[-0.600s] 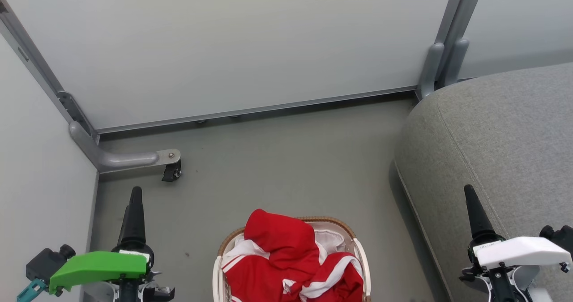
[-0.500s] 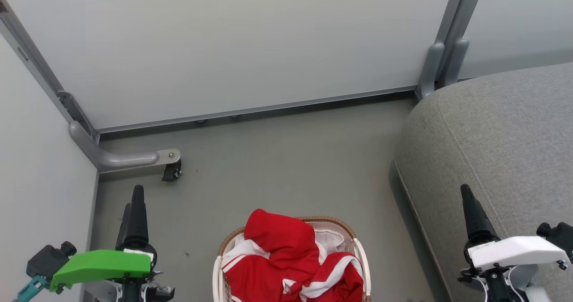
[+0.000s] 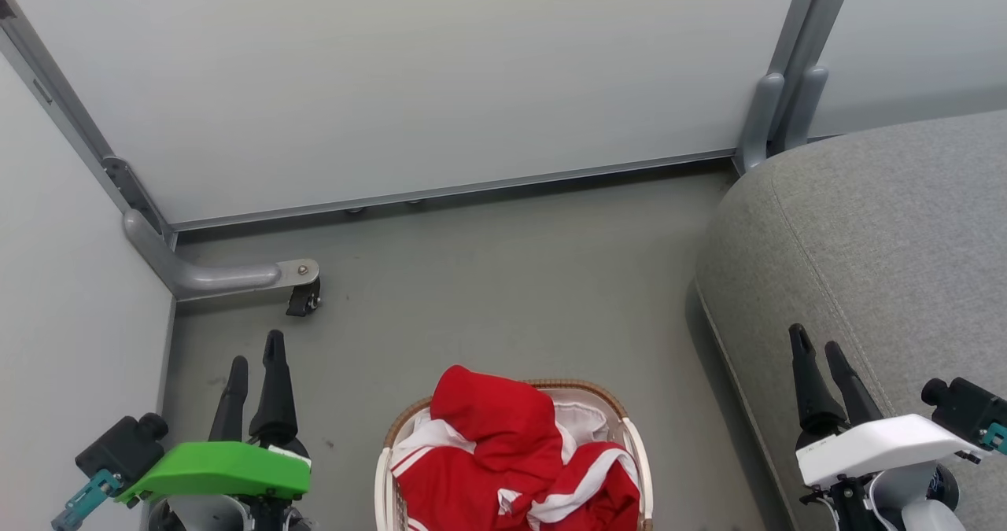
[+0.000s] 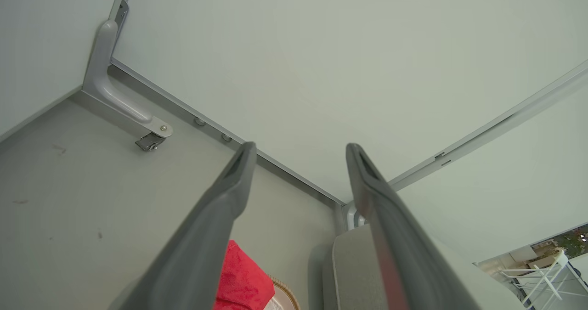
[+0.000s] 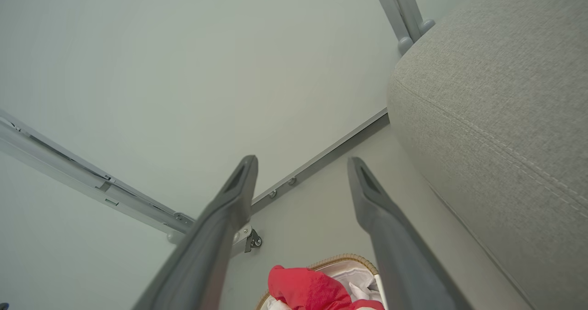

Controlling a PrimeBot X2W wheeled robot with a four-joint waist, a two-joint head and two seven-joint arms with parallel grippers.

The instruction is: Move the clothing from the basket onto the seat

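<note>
Both grippers have kept their fingers open since half a second ago, when each pair looked like one dark spike, and both arms have shifted a little inward toward the basket. The left gripper [image 3: 256, 350] now hovers over the grey floor [image 3: 511, 279] at the lower left, fingers parted with a clear gap between them, holding nothing. The right gripper [image 3: 815, 339] hovers at the lower right over the front edge of the seat [image 3: 889, 240], fingers likewise parted and empty.

The basket [image 3: 574, 387] stands on the floor between the two grippers, at the bottom middle of the head view, well apart from both. A red garment with white stripes [image 3: 496, 436] is heaped in it, rising above the brown woven rim and covering most of the opening. Beside the garment, on the side toward the seat, the white cloth lining [image 3: 586, 421] shows.

The seat is a large grey cushion with a stitched seam, to the robot's right of the basket, with a strip of floor between them. Beyond the basket stands a pale wall panel [image 3: 433, 82]. A grey metal foot [image 3: 220, 279] with a small black caster [image 3: 303, 301] sits at the left corner.
</note>
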